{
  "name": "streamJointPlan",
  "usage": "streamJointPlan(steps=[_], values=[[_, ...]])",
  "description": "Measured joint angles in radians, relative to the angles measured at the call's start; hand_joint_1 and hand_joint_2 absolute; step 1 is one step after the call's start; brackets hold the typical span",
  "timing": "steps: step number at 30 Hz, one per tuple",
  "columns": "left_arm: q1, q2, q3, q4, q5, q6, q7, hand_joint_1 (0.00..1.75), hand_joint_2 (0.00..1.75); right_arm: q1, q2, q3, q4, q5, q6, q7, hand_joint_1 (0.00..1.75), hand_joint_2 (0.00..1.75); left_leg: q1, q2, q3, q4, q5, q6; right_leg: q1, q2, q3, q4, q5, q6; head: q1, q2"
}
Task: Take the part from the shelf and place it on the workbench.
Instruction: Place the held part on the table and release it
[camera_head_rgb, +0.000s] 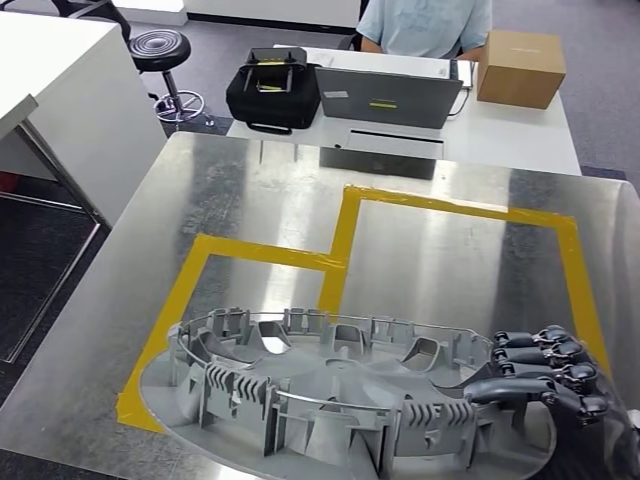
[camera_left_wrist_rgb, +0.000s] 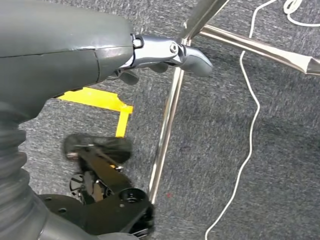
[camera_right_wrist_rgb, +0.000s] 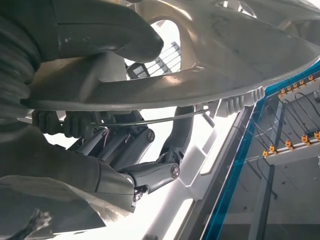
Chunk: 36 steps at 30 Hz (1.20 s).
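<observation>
Head view, right hand (camera_head_rgb: 555, 375) gripping grey part (camera_head_rgb: 324, 395), over workbench (camera_head_rgb: 445, 260)

A white desk (camera_head_rgb: 521, 135) is seen beyond the steel table, carrying a grey laptop (camera_head_rgb: 386, 97), a black bag (camera_head_rgb: 273, 88) to its left and a cardboard box (camera_head_rgb: 521, 67) to its right. A person (camera_head_rgb: 426, 25) is seated behind the desk. A black stool (camera_head_rgb: 160, 50) stands left of it on grey carpet (camera_head_rgb: 38, 250).

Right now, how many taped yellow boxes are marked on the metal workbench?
2: one near box on the left, and one far box on the right, adjoining it. Their near edges are hidden.
</observation>
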<state>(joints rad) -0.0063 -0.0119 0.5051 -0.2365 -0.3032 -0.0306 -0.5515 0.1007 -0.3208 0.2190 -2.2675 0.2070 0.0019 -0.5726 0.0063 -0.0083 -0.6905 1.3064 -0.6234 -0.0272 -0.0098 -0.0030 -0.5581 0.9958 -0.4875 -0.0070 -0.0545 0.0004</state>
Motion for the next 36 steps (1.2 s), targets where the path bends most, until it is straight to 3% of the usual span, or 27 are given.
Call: streamJointPlan(steps=[1, 2, 4, 6, 8, 10, 12, 14, 15, 16, 17, 19, 20, 22, 24, 25, 27, 29, 30, 31, 32, 34, 36], values=[[0.0, 0.0, 0.0, 0.0, 0.0, 0.0, -0.002, 0.0, 1.75, 0.002, 0.0, 0.0, 0.0, 0.0, 0.0, 0.0, 1.75, 1.75, 0.004, 0.0, 0.018, -0.012, 0.012, -0.004, -0.002, 0.0, -0.009, 0.005, 0.003, 0.003, 0.0, 0.0], [-0.001, 0.0, 0.0, 0.0, 0.0, 0.0, -0.004, 0.0, 1.75, 0.003, 0.0, 0.0, 0.0, 0.0, 0.0, 0.0, 1.75, 1.75, 0.009, 0.001, 0.054, -0.06, 0.038, -0.009, -0.005, -0.001, -0.016, 0.01, 0.006, 0.006, 0.0, 0.0], [-0.003, -0.001, 0.0, 0.0, -0.001, -0.002, -0.008, 0.0, 1.75, 0.004, 0.0, 0.0, -0.001, 0.002, 0.0, 0.0, 1.75, 1.75, 0.014, 0.002, 0.14, -0.201, 0.082, -0.016, -0.008, -0.002, -0.029, 0.023, 0.009, 0.016, -0.001, 0.0], [-0.005, -0.002, 0.0, -0.002, -0.003, -0.005, -0.008, 0.0, 1.75, 0.005, 0.0, -0.001, -0.004, 0.006, 0.001, 0.0, 1.75, 1.75, 0.012, 0.0, 0.177, -0.273, 0.093, -0.005, -0.007, -0.002, -0.037, 0.029, 0.015, 0.031, -0.002, 0.0], [-0.003, -0.004, 0.0, -0.006, -0.007, -0.009, -0.006, 0.0, 1.75, 0.006, 0.001, -0.002, -0.004, 0.009, 0.001, -0.001, 1.75, 1.75, 0.007, -0.001, 0.169, -0.278, 0.1, 0.015, -0.009, -0.002, -0.041, 0.026, 0.027, 0.045, -0.002, 0.0], [0.0, -0.008, 0.001, -0.013, -0.012, -0.014, 0.001, 0.0, 1.75, 0.007, 0.001, -0.004, -0.004, 0.011, 0.002, -0.001, 1.75, 1.75, 0.006, 0.001, 0.157, -0.282, 0.114, 0.039, -0.013, -0.002, -0.055, 0.04, 0.008, 0.056, 0.0, 0.0], [0.001, -0.011, 0.004, -0.023, -0.017, -0.018, 0.008, 0.0, 1.75, 0.008, 0.001, -0.005, -0.004, 0.011, 0.002, -0.002, 1.75, 1.75, 0.005, 0.003, 0.137, -0.285, 0.132, 0.059, -0.013, 0.0, -0.089, 0.119, -0.07, 0.06, 0.003, 0.0], [0.002, -0.013, 0.007, -0.03, -0.021, -0.019, 0.01, 0.0, 1.75, 0.008, 0.001, -0.005, -0.004, 0.012, 0.003, -0.002, 1.75, 1.75, 0.0, 0.004, 0.111, -0.284, 0.151, 0.067, -0.012, 0.001, -0.125, 0.243, -0.15, 0.06, 0.006, 0.0], [0.003, -0.014, 0.009, -0.033, -0.022, -0.021, 0.011, 0.0, 1.75, 0.008, 0.001, -0.006, -0.004, 0.012, 0.003, -0.002, 1.75, 1.75, -0.003, 0.004, 0.097, -0.284, 0.162, 0.068, -0.011, 0.001, -0.13, 0.287, -0.165, 0.058, 0.008, 0.0], [0.005, -0.016, 0.011, -0.036, -0.023, -0.022, 0.012, 0.0, 1.75, 0.008, 0.001, -0.006, -0.004, 0.012, 0.004, -0.002, 1.75, 1.75, -0.007, 0.004, 0.083, -0.284, 0.172, 0.069, -0.01, 0.001, -0.118, 0.299, -0.156, 0.055, 0.008, 0.0], [0.006, -0.018, 0.013, -0.038, -0.024, -0.023, 0.013, 0.0, 1.75, 0.008, 0.001, -0.006, -0.004, 0.012, 0.004, -0.002, 1.75, 1.75, -0.01, 0.003, 0.07, -0.283, 0.182, 0.069, -0.007, 0.001, -0.089, 0.278, -0.131, 0.05, 0.008, 0.0], [0.008, -0.024, 0.017, -0.042, -0.025, -0.025, 0.014, 0.0, 1.75, 0.006, 0.001, -0.006, -0.004, 0.013, 0.005, -0.002, 1.75, 1.75, -0.014, 0.002, 0.052, -0.283, 0.198, 0.066, 0.001, 0.002, 0.012, 0.152, -0.085, 0.033, 0.008, 0.0], [0.008, -0.026, 0.019, -0.044, -0.025, -0.025, 0.014, 0.0, 1.75, 0.005, 0.001, -0.006, -0.004, 0.013, 0.006, -0.002, 1.75, 1.75, -0.016, 0.001, 0.046, -0.282, 0.205, 0.063, 0.005, 0.002, 0.067, 0.077, -0.083, 0.025, 0.008, 0.0], [0.009, -0.03, 0.022, -0.049, -0.028, -0.028, 0.018, 0.0, 1.75, 0.003, 0.001, -0.006, -0.004, 0.013, 0.007, -0.001, 1.75, 1.75, -0.018, 0.0, 0.04, -0.282, 0.219, 0.053, 0.011, 0.002, 0.124, -0.019, -0.101, 0.018, 0.008, 0.0], [0.013, -0.03, 0.027, -0.058, -0.035, -0.032, 0.032, 0.0, 1.75, 0.002, 0.001, -0.007, -0.004, 0.015, 0.009, 0.007, 1.75, 1.75, -0.016, 0.0, 0.037, -0.285, 0.231, 0.04, 0.01, 0.001, 0.121, -0.039, -0.097, 0.015, 0.009, 0.0], [0.017, -0.031, 0.03, -0.064, -0.041, -0.035, 0.043, 0.0, 1.75, -0.001, 0.001, -0.007, -0.003, 0.019, 0.009, 0.014, 1.75, 1.75, -0.015, 0.0, 0.033, -0.278, 0.222, 0.033, 0.008, 0.0, 0.116, -0.041, -0.089, 0.011, 0.008, 0.0], [0.028, -0.034, 0.04, -0.077, -0.059, -0.042, 0.065, 0.0, 1.75, -0.007, 0.002, -0.006, 0.0, 0.028, 0.008, 0.031, 1.75, 1.75, -0.011, 0.0, 0.012, -0.213, 0.157, 0.019, 0.003, -0.004, 0.105, -0.045, -0.072, 0.003, 0.002, 0.0], [0.036, -0.037, 0.052, -0.086, -0.076, -0.048, 0.08, 0.0, 1.75, -0.014, 0.002, -0.006, 0.006, 0.035, 0.008, 0.05, 1.75, 1.75, -0.006, 0.001, -0.02, -0.088, 0.07, 0.007, 0.003, -0.007, 0.093, -0.043, -0.062, 0.0, -0.002, 0.0], [0.039, -0.038, 0.058, -0.09, -0.081, -0.05, 0.083, 0.0, 1.75, -0.017, 0.002, -0.006, 0.009, 0.038, 0.007, 0.058, 1.75, 1.75, -0.003, 0.001, -0.028, -0.037, 0.048, 0.003, 0.003, -0.009, 0.087, -0.041, -0.058, 0.0, -0.002, 0.0], [0.041, -0.039, 0.063, -0.093, -0.085, -0.05, 0.084, 0.0, 1.75, -0.021, 0.002, -0.006, 0.013, 0.041, 0.007, 0.065, 1.75, 1.75, -0.001, 0.001, -0.023, -0.015, 0.047, -0.001, 0.003, -0.011, 0.085, -0.039, -0.055, 0.001, -0.002, 0.0], [0.044, -0.039, 0.068, -0.097, -0.089, -0.051, 0.085, 0.0, 1.75, -0.026, 0.002, -0.006, 0.017, 0.043, 0.006, 0.07, 1.75, 1.75, 0.001, 0.001, -0.001, -0.034, 0.063, -0.003, 0.003, -0.012, 0.082, -0.035, -0.053, 0.003, -0.002, 0.0], [0.048, -0.04, 0.076, -0.104, -0.093, -0.052, 0.085, 0.0, 1.75, -0.035, 0.002, -0.006, 0.024, 0.044, 0.006, 0.074, 1.75, 1.75, 0.004, 0.003, 0.078, -0.152, 0.114, -0.002, 0.002, -0.014, 0.077, -0.024, -0.053, 0.008, -0.002, 0.0], [0.051, -0.04, 0.081, -0.109, -0.094, -0.052, 0.085, 0.0, 1.75, -0.042, 0.002, -0.006, 0.028, 0.045, 0.005, 0.074, 1.75, 1.75, 0.001, 0.004, 0.133, -0.252, 0.136, 0.011, 0.003, -0.016, 0.066, -0.012, -0.053, 0.017, -0.002, 0.0]])
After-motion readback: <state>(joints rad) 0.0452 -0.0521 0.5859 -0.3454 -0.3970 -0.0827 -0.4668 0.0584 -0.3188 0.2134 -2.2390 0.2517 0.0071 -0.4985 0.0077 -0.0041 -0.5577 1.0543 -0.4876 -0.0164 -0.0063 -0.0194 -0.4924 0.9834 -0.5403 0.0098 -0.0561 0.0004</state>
